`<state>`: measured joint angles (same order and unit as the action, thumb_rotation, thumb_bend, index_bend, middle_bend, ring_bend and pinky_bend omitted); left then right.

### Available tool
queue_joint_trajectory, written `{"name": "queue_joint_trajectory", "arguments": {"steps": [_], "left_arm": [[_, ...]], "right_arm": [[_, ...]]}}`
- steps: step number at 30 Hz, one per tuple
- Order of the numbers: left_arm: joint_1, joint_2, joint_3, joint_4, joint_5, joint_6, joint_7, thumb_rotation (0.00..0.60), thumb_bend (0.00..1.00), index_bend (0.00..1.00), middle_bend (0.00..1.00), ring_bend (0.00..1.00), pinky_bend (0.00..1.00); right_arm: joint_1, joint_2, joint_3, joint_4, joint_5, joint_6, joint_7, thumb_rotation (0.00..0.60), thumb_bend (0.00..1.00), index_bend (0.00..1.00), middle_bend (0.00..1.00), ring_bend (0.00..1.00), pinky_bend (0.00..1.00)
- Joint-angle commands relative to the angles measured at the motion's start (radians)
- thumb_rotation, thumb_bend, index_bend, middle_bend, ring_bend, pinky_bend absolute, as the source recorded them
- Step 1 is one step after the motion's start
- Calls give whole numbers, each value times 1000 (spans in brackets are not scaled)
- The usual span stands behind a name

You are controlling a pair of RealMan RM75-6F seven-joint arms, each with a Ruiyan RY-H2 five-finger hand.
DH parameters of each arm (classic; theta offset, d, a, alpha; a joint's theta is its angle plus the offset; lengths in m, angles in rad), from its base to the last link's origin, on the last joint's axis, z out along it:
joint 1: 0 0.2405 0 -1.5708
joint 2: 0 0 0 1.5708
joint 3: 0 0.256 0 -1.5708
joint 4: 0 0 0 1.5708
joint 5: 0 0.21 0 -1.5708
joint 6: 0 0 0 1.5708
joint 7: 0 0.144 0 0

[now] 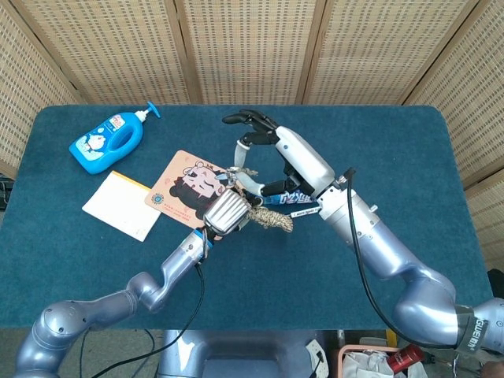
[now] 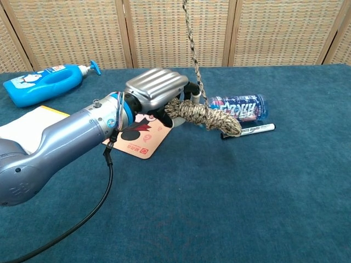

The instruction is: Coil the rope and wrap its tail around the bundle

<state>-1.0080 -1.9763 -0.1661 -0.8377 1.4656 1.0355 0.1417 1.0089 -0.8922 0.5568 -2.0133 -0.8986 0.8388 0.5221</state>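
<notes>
The mottled tan-and-brown braided rope (image 2: 205, 116) is already gathered into a thick bundle, gripped at one end by the left robot hand (image 1: 228, 213) and held above the middle of the blue-clothed counter (image 2: 247, 192), just to the right of the cartoon-printed square mat (image 1: 189, 186). The tail runs up from the bundle to the raised right robot hand (image 1: 272, 157), which pinches it with its other fingers spread. Coiling looks done; the wrapping seems under way, with the tail's remaining length left to wind and secure. The blue plastic drink bottle (image 2: 241, 107) lies capped on its side behind the bundle, its contents impossible to tell.
</notes>
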Motion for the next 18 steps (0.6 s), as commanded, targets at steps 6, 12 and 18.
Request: {"name": "queue_joint_trajectory", "arguments": {"steps": [6, 12, 18], "left_arm": [[17, 28, 77, 4, 99, 58, -170, 600, 772, 590, 494, 453, 535], [60, 96, 144, 11, 180, 162, -372, 600, 772, 591, 497, 454, 535], [85, 161, 181, 19, 217, 222, -655, 600, 782, 603, 500, 453, 533]], "right_arm": [[18, -38, -7, 83, 113, -12, -38, 600, 516, 715, 144, 0, 0], [2, -71, -37, 203, 189, -41, -42, 600, 516, 715, 144, 0, 0], [-1, -116, -56, 323, 252, -98, -39, 600, 516, 715, 144, 0, 0]]}}
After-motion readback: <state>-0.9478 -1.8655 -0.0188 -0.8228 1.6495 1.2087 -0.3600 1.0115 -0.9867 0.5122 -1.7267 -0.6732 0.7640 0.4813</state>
